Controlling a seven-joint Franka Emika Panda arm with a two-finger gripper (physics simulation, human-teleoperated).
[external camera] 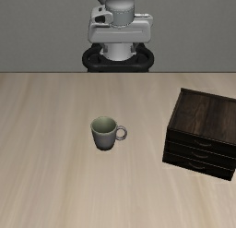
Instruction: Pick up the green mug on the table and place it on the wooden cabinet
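My claw [120,36] hangs high at the far edge of the desk [46,167], just above my base [120,61]. From this angle I cannot tell whether it is wide or narrow. It holds nothing.

The green mug [107,133] stands upright on the desk, mouth up, out in the open middle. From my claw it lies well forward and a touch toward the exterior view's left, so I judge the coming move to be a reach out and down, not a sideways one. Its handle [122,133] sticks out toward the exterior view's right, so the mug's long line runs across the view. That matters for the grasp: I would either close across the rim on the side away from the handle or turn my wrist to take the handle side, and I must not knock the handle on the way down.

The wooden cabinet [205,132] sits on the desk to the exterior view's right of the mug, well apart from it, with its drawer fronts facing forward. Its dark flat top [210,110] is bare. Nothing stands between my claw and the mug, or between the mug and the cabinet. The carry, as I judge it, only needs enough lift to pass over the cabinet's near edge.
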